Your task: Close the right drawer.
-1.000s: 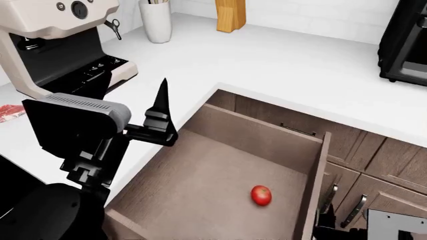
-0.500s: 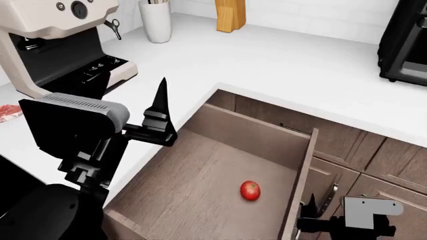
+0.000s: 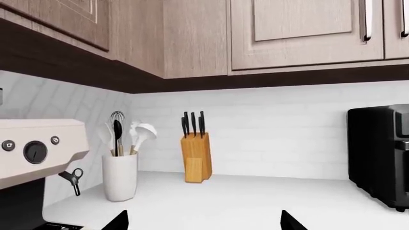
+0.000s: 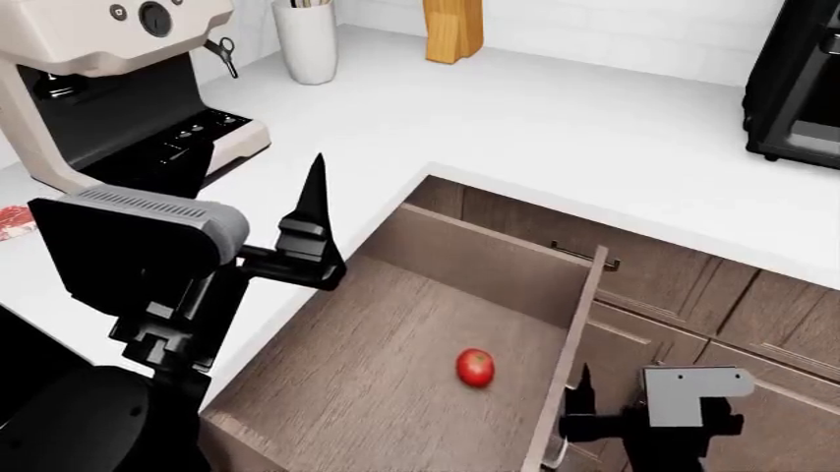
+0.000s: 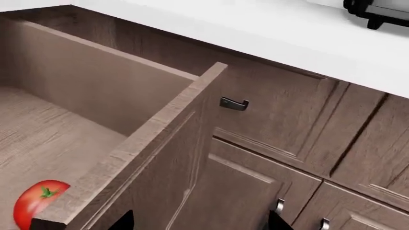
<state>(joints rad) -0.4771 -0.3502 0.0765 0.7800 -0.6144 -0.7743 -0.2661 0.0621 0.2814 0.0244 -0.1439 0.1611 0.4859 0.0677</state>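
Right drawer (image 4: 393,364) stands pulled out below the counter (image 4: 552,138), a tomato (image 4: 475,367) lying on its floor. Right gripper (image 4: 577,418) sits just beside the drawer's front panel, jaws spread, holding nothing. Left gripper (image 4: 315,211) hovers over the counter edge, jaws spread, empty.
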